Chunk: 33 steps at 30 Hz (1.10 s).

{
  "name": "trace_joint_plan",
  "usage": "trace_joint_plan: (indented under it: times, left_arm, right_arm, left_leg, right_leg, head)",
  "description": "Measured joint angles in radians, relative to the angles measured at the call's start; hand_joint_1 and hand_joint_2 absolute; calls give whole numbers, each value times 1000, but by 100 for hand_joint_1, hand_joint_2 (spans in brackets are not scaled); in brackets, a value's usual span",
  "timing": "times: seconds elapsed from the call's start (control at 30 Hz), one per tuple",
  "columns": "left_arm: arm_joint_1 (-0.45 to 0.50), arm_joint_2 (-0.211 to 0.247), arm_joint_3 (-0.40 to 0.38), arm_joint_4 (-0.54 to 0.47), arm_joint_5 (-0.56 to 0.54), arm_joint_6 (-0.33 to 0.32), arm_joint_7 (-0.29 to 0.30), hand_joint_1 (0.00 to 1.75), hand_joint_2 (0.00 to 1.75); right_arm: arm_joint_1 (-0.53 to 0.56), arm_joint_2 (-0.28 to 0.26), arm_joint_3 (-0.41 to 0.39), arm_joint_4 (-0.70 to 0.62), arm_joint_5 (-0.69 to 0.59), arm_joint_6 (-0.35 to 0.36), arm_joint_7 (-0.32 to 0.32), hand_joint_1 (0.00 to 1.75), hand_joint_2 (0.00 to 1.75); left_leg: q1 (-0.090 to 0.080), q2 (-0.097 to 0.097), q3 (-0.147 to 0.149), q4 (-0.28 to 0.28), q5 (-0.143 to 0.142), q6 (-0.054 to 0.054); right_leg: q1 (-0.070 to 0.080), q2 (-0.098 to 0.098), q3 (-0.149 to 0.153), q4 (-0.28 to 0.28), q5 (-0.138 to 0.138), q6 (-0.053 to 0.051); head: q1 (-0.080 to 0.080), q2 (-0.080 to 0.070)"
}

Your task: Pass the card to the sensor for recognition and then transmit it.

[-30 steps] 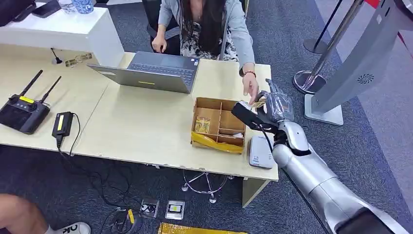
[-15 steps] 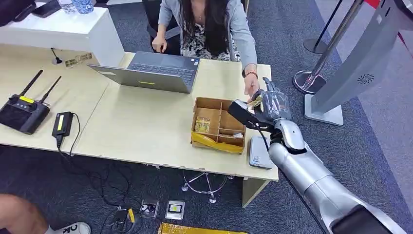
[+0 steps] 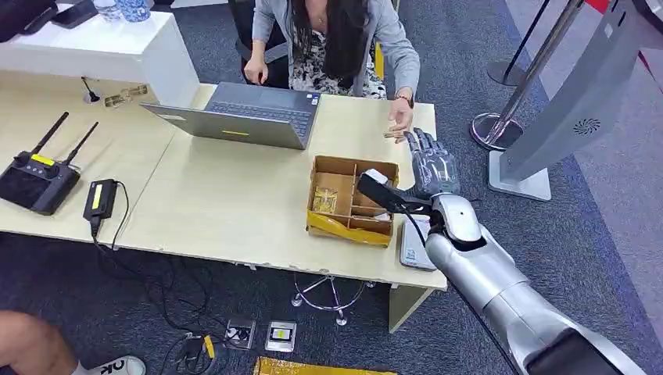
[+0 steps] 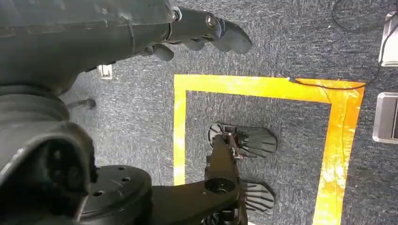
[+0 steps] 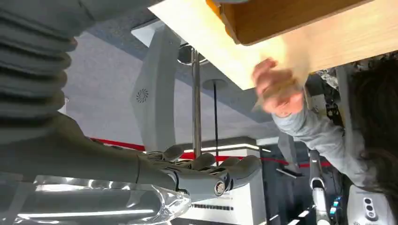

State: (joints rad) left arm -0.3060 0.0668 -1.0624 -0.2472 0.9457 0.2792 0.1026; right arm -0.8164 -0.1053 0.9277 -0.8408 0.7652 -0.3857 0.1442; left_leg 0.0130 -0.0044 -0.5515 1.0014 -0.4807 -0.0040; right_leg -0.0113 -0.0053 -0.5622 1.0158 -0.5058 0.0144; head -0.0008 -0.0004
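Observation:
My right hand (image 3: 434, 166) hovers over the table's right end, just past the cardboard box (image 3: 338, 166). Its fingers are straight and apart and hold nothing; the right wrist view shows the hand (image 5: 206, 174) just as empty. A person's hand (image 3: 402, 119) is raised a little beyond my fingertips, with what looks like the small tan card (image 3: 388, 134) at its fingers. In the right wrist view that hand (image 5: 274, 89) is blurred. The white card sensor (image 3: 413, 248) lies at the table's front right corner, partly under my forearm. My left hand (image 4: 202, 28) hangs over the floor, holding nothing.
The person sits behind the light wood table (image 3: 227, 203) at a grey laptop (image 3: 250, 113). A black controller (image 3: 35, 180) and a power brick (image 3: 100, 199) lie at the left. A stanchion base (image 3: 494, 129) and a grey kiosk (image 3: 578, 101) stand to the right.
The card has left my right hand: the person's hand took it and drew back towards the laptop side. My right hand has shifted slightly left and its fingers have straightened.

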Motion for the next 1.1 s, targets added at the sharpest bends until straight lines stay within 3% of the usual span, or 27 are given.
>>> trace_joint_plan:
  times: [0.3,0.53,0.8,0.83,1.1]
  left_arm:
    - [11,4,0,5,22,-1,-13,0,0]
    - [32,17,0,8,44,5,-33,0,0]
    - [53,26,0,10,63,24,-57,0,0]
    - [56,27,0,10,63,25,-59,0,0]
    - [75,32,1,11,85,45,-76,0,0]
  right_arm:
    - [30,-36,-10,-85,-16,27,46,0,0]
    - [80,-121,-29,-268,-43,148,201,0,0]
    - [178,-271,-70,-557,25,192,352,0,0]
    - [193,-285,-75,-594,31,195,364,0,175]
    - [314,-350,-101,-825,111,162,414,0,175]
  left_leg:
    - [0,0,0,0,0,0]
    - [0,1,0,0,0,0]
    - [0,1,0,0,-1,0]
    - [0,1,0,0,-1,0]
    - [0,2,0,0,-1,-1]
  right_leg:
    - [0,0,0,0,0,0]
    - [0,0,-1,0,0,0]
    - [0,0,0,-1,0,0]
    - [0,0,-1,-1,0,0]
    - [0,1,-1,-1,0,0]
  head:
    - [0,0]
    - [0,0]
    - [0,0]
    - [0,0]
    - [0,0]
